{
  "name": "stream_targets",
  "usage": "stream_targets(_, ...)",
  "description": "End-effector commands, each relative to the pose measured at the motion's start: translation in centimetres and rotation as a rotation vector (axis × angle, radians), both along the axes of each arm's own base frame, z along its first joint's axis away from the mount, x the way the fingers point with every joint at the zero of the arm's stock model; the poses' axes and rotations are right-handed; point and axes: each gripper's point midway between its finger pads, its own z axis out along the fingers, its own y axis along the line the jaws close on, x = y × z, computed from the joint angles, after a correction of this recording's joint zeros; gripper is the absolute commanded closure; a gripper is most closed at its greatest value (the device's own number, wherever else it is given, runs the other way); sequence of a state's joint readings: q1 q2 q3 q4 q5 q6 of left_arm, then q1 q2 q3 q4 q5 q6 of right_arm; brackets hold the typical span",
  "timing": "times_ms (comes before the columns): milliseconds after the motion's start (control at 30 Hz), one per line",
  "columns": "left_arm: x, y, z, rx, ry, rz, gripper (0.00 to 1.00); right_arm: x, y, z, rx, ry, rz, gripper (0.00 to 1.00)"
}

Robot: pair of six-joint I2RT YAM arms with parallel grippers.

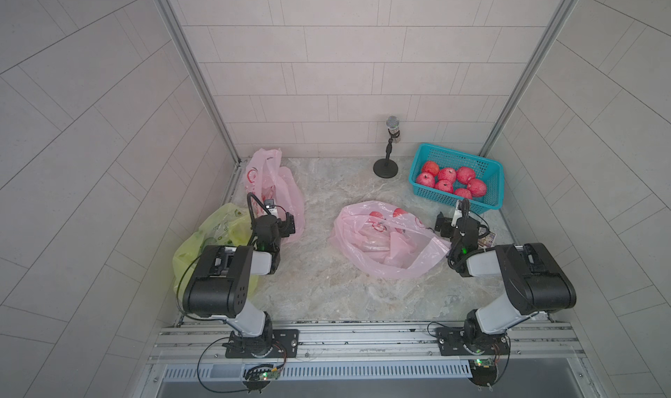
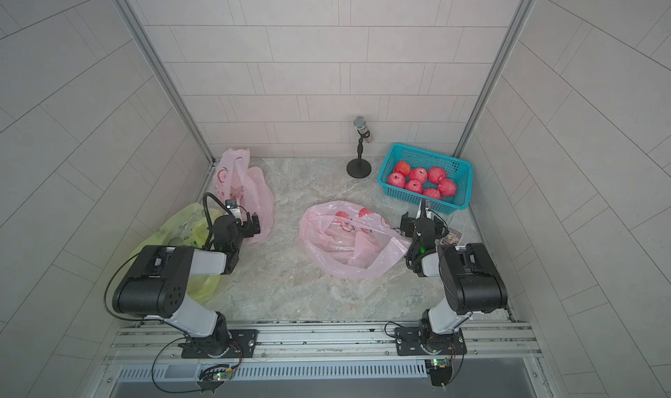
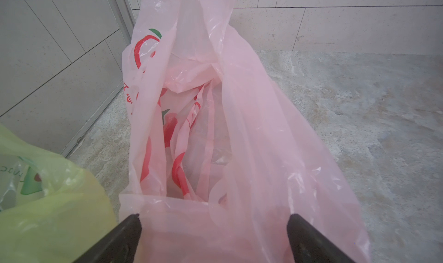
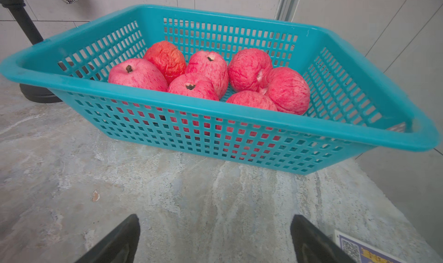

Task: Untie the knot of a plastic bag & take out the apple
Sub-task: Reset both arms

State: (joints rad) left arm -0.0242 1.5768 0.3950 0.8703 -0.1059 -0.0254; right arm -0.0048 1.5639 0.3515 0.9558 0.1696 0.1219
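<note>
Closest to my left wrist lens, the left pincer (image 3: 213, 220) has its two black fingers spread wide and clamps nothing, though the near edge of the corner pink bag (image 3: 263, 129) lies slack between them. That bag stands slumped with its mouth gaping, red apple prints showing through the film, and it leans toward the corner of the tiled walls. Just beside it, on my left arm's outer side, the green bag (image 3: 48, 213) sits crumpled. On the right wrist view the right pincer (image 4: 215, 218) is just as wide open and empty, hovering over bare worktop (image 4: 167, 189) a little short of the teal basket (image 4: 215, 110). Seven red apples (image 4: 208, 67) are bunched in the basket. A printed card (image 4: 354, 249) lies by the right finger, and a microphone (image 1: 392, 124) on its stand is beside the basket. In both top views the middle pink bag (image 1: 385, 247) lies flattened between the two arms, apart from both pincers. Its mouth seems loose toward the right arm, but I cannot tell whether any knot or apple is in it.
</note>
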Motion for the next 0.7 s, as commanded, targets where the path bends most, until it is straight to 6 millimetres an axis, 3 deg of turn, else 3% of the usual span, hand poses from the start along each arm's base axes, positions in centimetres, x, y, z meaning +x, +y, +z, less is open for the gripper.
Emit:
stream_targets(0,0.61,0.07,0.78,0.011,-0.029,-0.006,0.00,0.55,0.86,0.34,-0.020,-0.005,0.052,0.00)
stream_targets(667,0.60,0.09,0.77,0.011,-0.029,-0.004,0.00,0.68,1.08,0.23,-0.019,0.007,0.069,0.00)
